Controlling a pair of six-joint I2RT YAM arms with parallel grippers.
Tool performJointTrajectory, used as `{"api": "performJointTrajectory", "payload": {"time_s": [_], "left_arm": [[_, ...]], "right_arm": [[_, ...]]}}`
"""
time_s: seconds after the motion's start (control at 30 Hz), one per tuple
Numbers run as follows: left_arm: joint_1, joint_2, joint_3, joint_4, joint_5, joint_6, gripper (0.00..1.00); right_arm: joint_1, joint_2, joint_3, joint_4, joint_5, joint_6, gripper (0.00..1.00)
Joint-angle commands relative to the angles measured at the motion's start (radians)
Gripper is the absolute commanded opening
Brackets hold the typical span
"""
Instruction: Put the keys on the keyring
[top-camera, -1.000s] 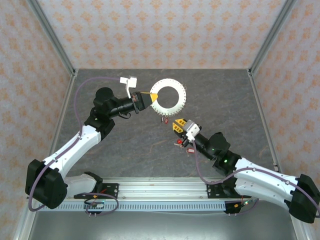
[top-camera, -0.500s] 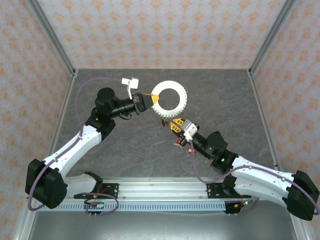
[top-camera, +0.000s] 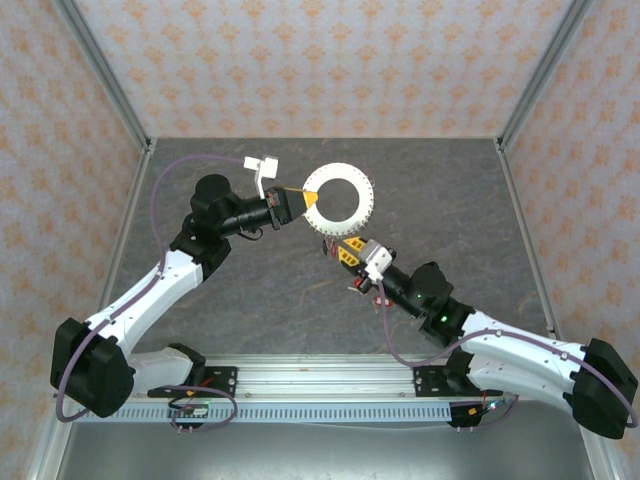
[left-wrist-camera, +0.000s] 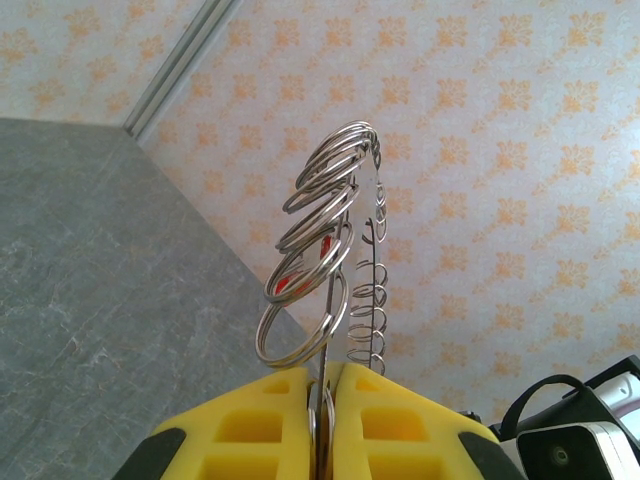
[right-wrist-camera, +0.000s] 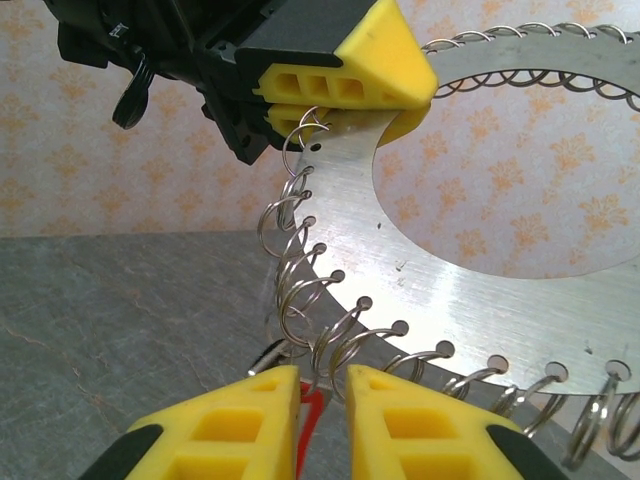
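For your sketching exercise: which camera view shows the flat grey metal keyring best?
Right wrist: the flat grey metal keyring is close, face-on, its rim holes and wire loops distinct. Top external shows the whole keyring, small. Left wrist sees the keyring edge-on, loops overlapping.

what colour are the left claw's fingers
Yellow. The left claw shows best in the right wrist view, shut on the grey keyring.

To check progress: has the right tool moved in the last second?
Yes. The right tool has shifted slightly left, judged against the front rail, closer beneath the keyring.
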Motion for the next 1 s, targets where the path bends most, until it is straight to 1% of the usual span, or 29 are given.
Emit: {"api": "performJointTrajectory", "payload": {"time_s": [0.0,0.2,0.37,0.53,0.6,0.73,0.87,0.97], "left_arm": [[-0.008,-0.014,0.044,0.026,-0.008,0.016,0.0],[-0.008,-0.02,0.047,0.005,-0.025,0.02,0.0],[-0.008,-0.023,0.04,0.007,-0.041,0.015,0.0],[-0.007,-0.024,0.037,0.009,-0.053,0.012,0.0],[-0.008,-0.02,0.037,0.017,-0.051,0.008,0.0],[-0.007,-0.016,0.036,0.02,-0.047,0.005,0.0],[-0.007,-0.013,0.034,0.026,-0.047,-0.001,0.0],[-0.008,-0.014,0.033,0.03,-0.046,-0.004,0.0]], "right_arm": [[0.005,-0.001,0.023,0.041,-0.016,-0.005,0.21],[0.005,-0.016,0.02,0.036,-0.02,0.011,0.21],[0.005,-0.003,0.041,0.033,-0.045,0.015,0.2],[0.005,0.009,0.04,0.038,-0.038,0.014,0.21],[0.005,0.012,0.035,0.042,-0.027,0.021,0.23],[0.005,0.015,0.031,0.072,0.002,0.028,0.23],[0.005,0.032,0.035,0.111,0.038,0.022,0.27],[0.005,0.044,0.039,0.106,0.055,0.011,0.28]]}}
